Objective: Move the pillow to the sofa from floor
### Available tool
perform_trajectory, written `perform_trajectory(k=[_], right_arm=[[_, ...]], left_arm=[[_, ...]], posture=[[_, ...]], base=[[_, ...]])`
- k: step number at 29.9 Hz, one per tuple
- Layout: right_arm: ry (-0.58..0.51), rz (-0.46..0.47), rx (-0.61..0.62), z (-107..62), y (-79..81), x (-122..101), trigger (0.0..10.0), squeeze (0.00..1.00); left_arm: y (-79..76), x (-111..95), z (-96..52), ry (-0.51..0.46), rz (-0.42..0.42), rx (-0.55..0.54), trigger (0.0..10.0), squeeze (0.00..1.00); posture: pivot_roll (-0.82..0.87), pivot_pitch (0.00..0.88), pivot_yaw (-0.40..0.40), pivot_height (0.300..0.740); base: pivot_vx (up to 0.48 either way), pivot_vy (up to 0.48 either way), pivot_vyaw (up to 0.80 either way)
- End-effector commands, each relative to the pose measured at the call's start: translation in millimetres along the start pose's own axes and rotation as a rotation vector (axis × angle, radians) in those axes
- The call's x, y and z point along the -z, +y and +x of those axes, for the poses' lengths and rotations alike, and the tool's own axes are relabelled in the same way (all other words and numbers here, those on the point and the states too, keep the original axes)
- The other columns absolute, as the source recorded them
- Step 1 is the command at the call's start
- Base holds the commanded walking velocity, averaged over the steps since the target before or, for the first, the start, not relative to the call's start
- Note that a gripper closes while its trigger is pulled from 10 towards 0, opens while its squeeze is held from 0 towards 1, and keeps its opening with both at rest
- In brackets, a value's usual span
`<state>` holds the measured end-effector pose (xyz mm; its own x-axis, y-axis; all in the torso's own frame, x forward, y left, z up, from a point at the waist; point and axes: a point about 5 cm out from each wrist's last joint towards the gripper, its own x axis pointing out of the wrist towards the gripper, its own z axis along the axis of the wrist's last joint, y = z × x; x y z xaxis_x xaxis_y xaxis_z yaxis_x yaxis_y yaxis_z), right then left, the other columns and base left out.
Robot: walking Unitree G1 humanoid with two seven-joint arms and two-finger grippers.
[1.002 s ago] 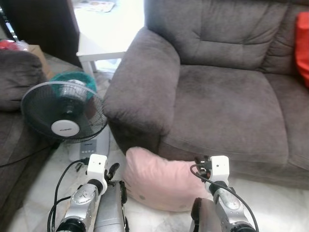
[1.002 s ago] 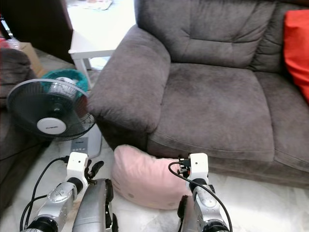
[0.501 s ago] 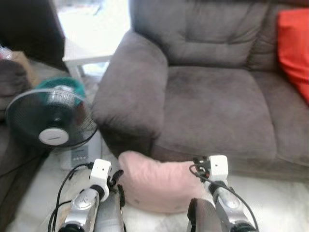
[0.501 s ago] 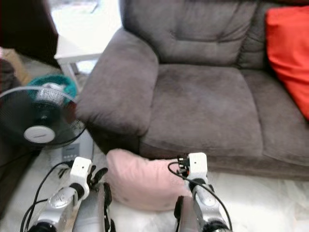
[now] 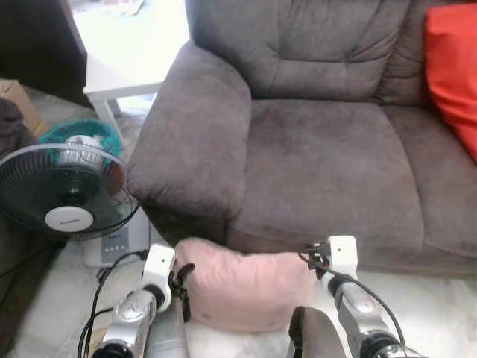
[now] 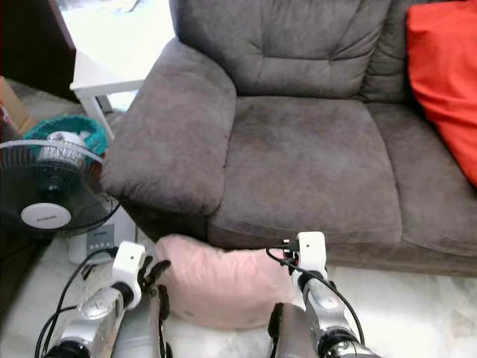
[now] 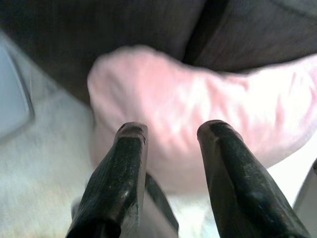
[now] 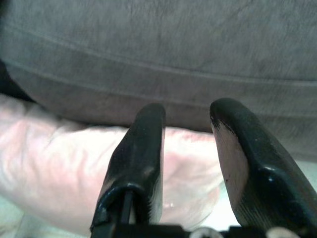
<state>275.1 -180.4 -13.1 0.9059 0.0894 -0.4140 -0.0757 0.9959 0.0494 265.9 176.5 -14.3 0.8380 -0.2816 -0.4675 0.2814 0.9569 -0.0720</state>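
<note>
- Pink pillow point(image 5: 246, 287) lies on pale marble floor point(image 5: 440, 313), against the grey sofa point(image 5: 320, 142) base, between both claws.
- Left claw point(image 7: 168, 136) at the pillow's end, fingers parted, nothing held.
- Right claw point(image 8: 188, 116) likewise unclenched, at the opposite end.
- Beyond left claw: fan point(image 5: 67, 201), white table point(image 5: 127, 56).
- Red cushion point(image 5: 455, 67) on sofa.

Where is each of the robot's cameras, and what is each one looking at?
Left and right eye views: on the head, looking down at the soft pink pillow on the floor against the grey fabric sofa; both silver arms show.
Left wrist view: along the left gripper, open, facing the pillow.
Right wrist view: along the right gripper, open, at the pillow's edge below the sofa.
All views share the pillow and sofa.
</note>
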Motion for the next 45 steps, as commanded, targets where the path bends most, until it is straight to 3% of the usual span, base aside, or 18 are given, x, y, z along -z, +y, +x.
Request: perform_trajectory(k=[1,2,3,9,15,22,31,37,38,45], right_arm=[[0.036,0.003,0.002,-5.7,-0.7,12.3,10.0,0.0],[0.039,0.003,0.002,-7.9,-0.9,15.7,10.0,0.0],[0.041,0.003,0.002,-9.0,-1.1,17.4,10.0,0.0],[0.046,0.003,0.004,-10.0,-1.1,19.4,10.0,0.0],[0.038,0.004,0.0,-8.9,-0.5,17.2,10.0,0.0],[0.028,0.002,-0.005,-8.3,-0.2,15.5,10.0,0.0],[0.03,0.003,-0.008,-7.8,0.3,15.1,10.0,0.0],[0.031,0.005,-0.012,-7.5,0.6,14.7,10.0,0.0],[0.03,0.005,-0.011,-7.5,0.4,14.5,10.0,0.0],[0.03,0.004,-0.012,-7.5,0.0,14.4,10.0,0.0]], left_arm=[[3.0,5.1,-1.2,0.036,-0.038,-0.002,10.0,0.0],[5.0,4.8,-1.2,0.041,-0.03,-0.008,10.0,0.0],[7.7,4.9,-1.3,0.046,-0.041,-0.022,10.0,1.0],[17.3,-2.1,0.9,0.048,-0.074,-0.069,10.0,1.0],[16.3,-11.0,4.9,0.02,-0.052,-0.065,10.0,1.0],[11.1,-13.8,7.5,0.003,-0.085,-0.028,10.0,1.0],[9.8,-19.5,9.1,-0.003,-0.015,0.006,10.0,1.0],[13.8,-19.5,8.4,-0.005,0.019,-0.063,10.0,1.0],[15.0,-20.2,7.8,-0.025,0.005,-0.089,10.0,0.0],[17.3,-21.4,4.3,-0.097,-0.029,-0.15,10.0,0.0]], posture=[[0.19,0.115,-0.055,0.553],[0.19,0.117,-0.056,0.553],[0.19,0.119,-0.056,0.553],[0.18,0.128,-0.057,0.553],[0.18,0.132,-0.056,0.553],[0.18,0.134,-0.057,0.553],[0.19,0.134,-0.054,0.553],[0.19,0.133,-0.053,0.553],[0.19,0.133,-0.054,0.553],[0.19,0.132,-0.058,0.553]], base=[[0.0,0.0,0.0],[0.0,0.0,0.0],[0.0,0.0,0.0],[0.0,0.0,0.0],[0.0,0.0,0.0],[0.0,0.0,0.0],[0.0,0.0,0.0],[0.0,0.0,0.0],[0.0,0.0,0.0],[0.0,0.0,0.0]])
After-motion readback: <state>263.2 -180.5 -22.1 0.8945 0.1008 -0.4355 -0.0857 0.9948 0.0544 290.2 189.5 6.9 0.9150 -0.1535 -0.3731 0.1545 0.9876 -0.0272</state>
